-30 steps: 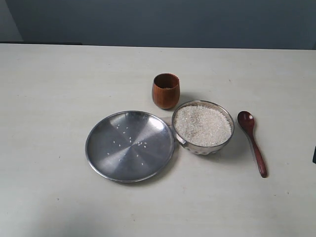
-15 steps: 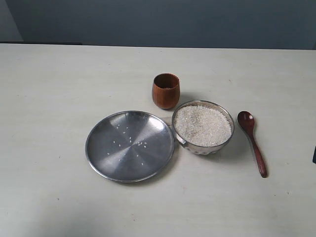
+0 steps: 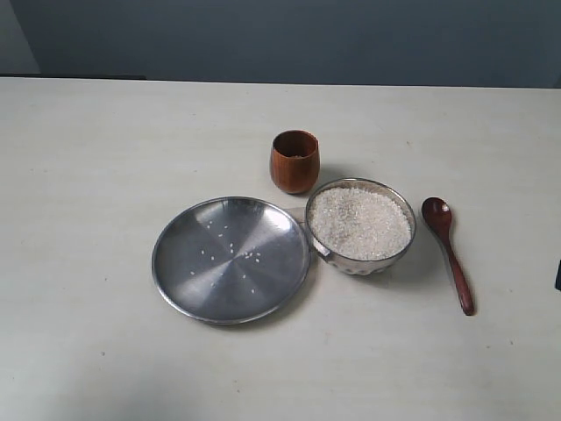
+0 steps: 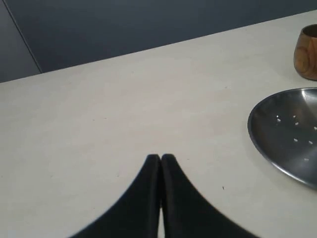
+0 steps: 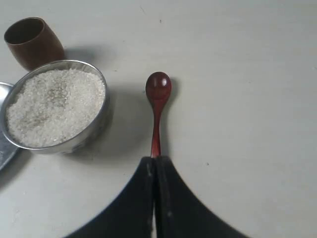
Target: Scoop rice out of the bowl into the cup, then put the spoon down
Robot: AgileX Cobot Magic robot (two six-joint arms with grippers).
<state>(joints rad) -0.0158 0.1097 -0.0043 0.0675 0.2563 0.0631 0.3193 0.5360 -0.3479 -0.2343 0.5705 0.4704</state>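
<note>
The steel bowl [image 3: 361, 263] stands right of centre, heaped with white rice [image 3: 359, 222]. The wooden cup [image 3: 294, 162] stands just behind the bowl's left side. The wooden spoon [image 3: 449, 250] lies flat on the table right of the bowl, with its head towards the far side. Neither gripper shows clearly in the exterior view. My right gripper [image 5: 155, 158] is shut and empty, held above the table. In its wrist view, its tips cover the near end of the spoon [image 5: 158, 94]. My left gripper [image 4: 160, 156] is shut and empty over bare table, apart from the cup [image 4: 307, 52] and the plate.
A wide flat steel plate [image 3: 230, 259] with a few stray grains lies left of the bowl and touches it. A small dark shape [image 3: 557, 274] sits at the right edge of the exterior view. Pale tabletop surrounds everything, with a dark wall behind.
</note>
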